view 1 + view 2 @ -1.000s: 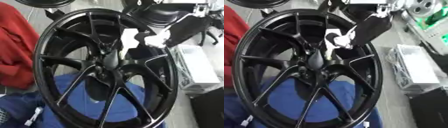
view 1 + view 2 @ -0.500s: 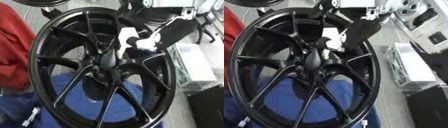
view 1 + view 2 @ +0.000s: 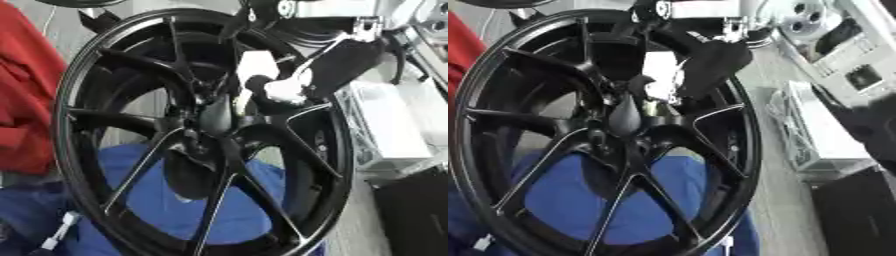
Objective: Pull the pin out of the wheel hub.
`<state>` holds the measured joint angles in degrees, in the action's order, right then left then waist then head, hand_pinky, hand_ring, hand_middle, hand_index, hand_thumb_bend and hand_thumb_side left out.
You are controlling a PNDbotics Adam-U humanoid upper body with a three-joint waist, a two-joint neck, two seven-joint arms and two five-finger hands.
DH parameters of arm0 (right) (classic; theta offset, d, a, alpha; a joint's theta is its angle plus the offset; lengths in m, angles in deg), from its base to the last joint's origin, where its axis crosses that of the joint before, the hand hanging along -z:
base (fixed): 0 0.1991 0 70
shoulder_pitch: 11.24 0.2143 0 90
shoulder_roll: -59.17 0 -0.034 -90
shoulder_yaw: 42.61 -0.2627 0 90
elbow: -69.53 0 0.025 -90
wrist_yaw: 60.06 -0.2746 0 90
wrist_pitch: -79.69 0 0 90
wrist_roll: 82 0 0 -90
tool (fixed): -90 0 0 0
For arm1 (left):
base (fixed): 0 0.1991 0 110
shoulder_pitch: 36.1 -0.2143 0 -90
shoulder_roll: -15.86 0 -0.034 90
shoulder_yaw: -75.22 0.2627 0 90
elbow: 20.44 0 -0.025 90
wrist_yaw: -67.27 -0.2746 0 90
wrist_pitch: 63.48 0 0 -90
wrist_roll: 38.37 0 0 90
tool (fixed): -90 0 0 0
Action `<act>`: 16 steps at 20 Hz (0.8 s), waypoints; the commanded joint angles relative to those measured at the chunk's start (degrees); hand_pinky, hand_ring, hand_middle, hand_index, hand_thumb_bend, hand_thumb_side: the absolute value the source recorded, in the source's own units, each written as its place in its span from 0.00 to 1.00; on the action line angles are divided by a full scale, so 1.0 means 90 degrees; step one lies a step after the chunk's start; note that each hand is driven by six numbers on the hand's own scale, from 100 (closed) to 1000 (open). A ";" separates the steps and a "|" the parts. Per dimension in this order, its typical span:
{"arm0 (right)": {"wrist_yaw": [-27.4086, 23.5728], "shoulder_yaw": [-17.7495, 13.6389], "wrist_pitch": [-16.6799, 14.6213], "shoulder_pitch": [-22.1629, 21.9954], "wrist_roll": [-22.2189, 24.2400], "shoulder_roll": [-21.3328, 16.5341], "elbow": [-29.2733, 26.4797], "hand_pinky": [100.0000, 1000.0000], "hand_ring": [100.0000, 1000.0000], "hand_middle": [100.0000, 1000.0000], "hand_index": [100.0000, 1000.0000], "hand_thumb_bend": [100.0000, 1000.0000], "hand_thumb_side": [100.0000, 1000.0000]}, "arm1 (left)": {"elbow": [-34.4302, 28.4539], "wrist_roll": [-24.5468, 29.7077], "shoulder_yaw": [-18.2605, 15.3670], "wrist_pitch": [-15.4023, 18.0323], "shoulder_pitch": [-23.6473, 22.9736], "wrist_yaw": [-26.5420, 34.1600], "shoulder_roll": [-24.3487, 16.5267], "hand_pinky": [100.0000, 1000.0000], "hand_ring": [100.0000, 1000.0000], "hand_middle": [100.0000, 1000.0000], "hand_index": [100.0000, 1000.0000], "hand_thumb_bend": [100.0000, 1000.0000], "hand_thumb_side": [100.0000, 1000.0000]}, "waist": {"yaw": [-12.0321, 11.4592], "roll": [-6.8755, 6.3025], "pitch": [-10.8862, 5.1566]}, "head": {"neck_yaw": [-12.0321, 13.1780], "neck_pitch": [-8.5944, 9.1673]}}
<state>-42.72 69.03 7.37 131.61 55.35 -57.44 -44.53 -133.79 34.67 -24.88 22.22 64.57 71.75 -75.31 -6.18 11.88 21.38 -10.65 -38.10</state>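
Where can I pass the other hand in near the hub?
The gaps between the lower spokes of the wheel, over the blue cloth, are free. Above the hub it is crowded: the right hand is there.

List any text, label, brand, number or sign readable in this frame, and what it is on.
None can be read.
Black wheel: no visible lettering on its spokes or hub.
White piece by the right hand: blank as far as it shows.
Grey boxes at the right: dark marks, too blurred to read.
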 commanded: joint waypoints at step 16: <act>0.0134 -0.0149 0.0120 -0.0129 0.0125 -0.0236 -0.0045 0.91 0.93 0.88 0.93 0.14 0.45 | -0.0138 0.0041 0.0001 0.0023 0.0079 -0.0035 -0.0153 0.67 0.60 0.53 0.62 0.34 0.53 | 0.0007 -0.0067 0.0021 | -0.0117 0.0064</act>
<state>-41.92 68.82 7.73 130.02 56.00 -57.50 -44.53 -133.79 34.87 -24.88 22.35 64.93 71.66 -75.31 -6.18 11.87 22.47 -11.45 -38.10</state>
